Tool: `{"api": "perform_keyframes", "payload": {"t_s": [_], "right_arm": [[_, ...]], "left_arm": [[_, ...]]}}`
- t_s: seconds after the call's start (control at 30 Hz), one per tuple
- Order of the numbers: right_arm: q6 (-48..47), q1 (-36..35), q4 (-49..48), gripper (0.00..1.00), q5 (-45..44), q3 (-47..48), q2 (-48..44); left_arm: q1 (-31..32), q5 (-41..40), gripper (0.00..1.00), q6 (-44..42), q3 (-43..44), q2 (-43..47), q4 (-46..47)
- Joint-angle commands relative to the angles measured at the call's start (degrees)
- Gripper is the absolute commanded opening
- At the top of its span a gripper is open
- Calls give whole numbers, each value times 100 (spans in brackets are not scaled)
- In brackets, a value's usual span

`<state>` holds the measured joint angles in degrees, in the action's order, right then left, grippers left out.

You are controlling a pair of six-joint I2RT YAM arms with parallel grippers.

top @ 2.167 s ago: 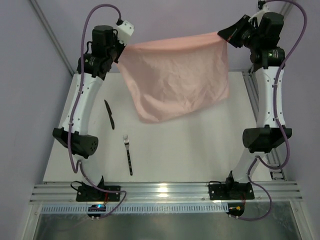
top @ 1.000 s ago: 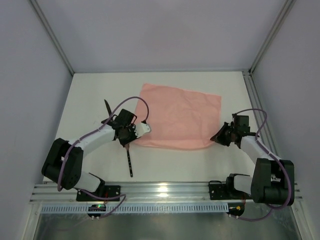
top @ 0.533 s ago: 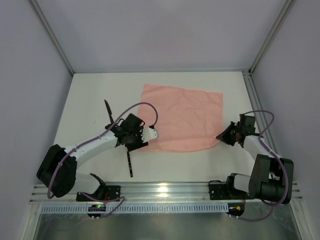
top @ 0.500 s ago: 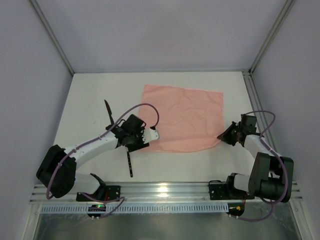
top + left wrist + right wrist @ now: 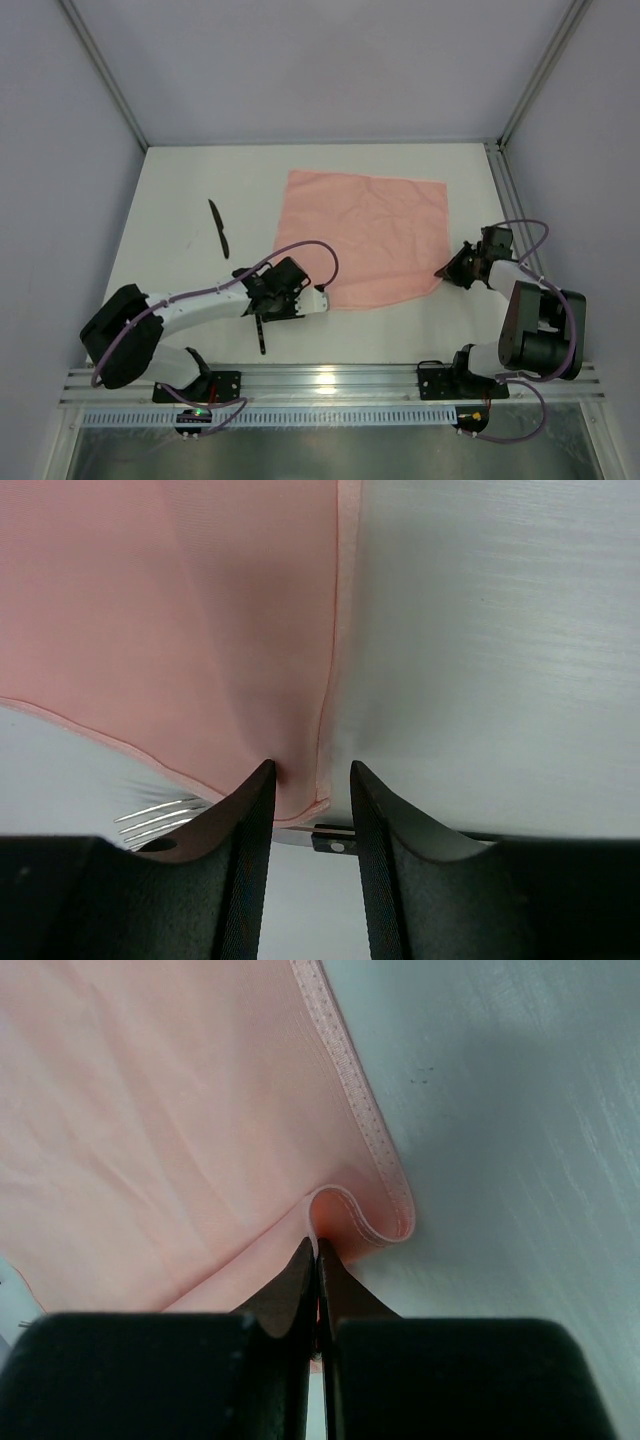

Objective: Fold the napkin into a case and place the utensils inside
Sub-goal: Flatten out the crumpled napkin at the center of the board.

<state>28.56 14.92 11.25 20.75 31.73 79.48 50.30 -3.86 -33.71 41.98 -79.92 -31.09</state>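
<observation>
Napkin: the pale-pink napkin (image 5: pixel 365 235) lay spread open and creased on the white table (image 5: pixel 170 190), not yet folded into a pouch, with neither utensil on it or in it
Left gripper: the left gripper (image 5: pixel 310 770) sat low at the napkin's near left corner with its jaws apart; the hemmed tip of that corner lay in the gap between them, and whether either finger touched the cloth could not be told
Right gripper: the right gripper (image 5: pixel 317 1252) sat at the napkin's near right corner with its jaws together, clamped on a small curl of the stitched hem that stood up in a loop just ahead of the fingertips
Fork: the fork (image 5: pixel 261 338) lay just off the napkin's near left corner, its dark handle pointing away from the cloth toward the arm bases; from above the left gripper hid its head, while the left wrist view showed the silvery tines (image 5: pixel 158 815) beside the napkin's edge
Knife: the black knife (image 5: pixel 218 228) lay alone, well to the left of the napkin and roughly in line with its left edge
Arms: both reached low over the table, one to each near corner of the napkin
</observation>
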Motion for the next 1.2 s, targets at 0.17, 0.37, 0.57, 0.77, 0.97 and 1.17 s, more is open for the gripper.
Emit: {"api": "perform_keyframes", "payload": {"t_s": [0.17,0.37,0.57,0.77,0.97,1.17], "right_arm": [[-140,46,-9,22,-194,387,59],[-262,46,597,57,-877,405,-764],[-482,46,1196,60,-1355,326,-1620],[-360,38,1161,59,-907,80,-1497],[-193,46,1406,61,-1108,-87,-1839],[97,46,1758,61,-1127,-114,-1648]], "left_arm": [[76,-282,39,-249,-364,679,164],[76,-256,38,-206,-436,627,25],[67,-326,38,-328,-541,996,-90],[67,-405,39,-285,-682,390,331],[67,-273,35,-267,-761,179,534],[67,-291,4,-171,-779,99,657]]}}
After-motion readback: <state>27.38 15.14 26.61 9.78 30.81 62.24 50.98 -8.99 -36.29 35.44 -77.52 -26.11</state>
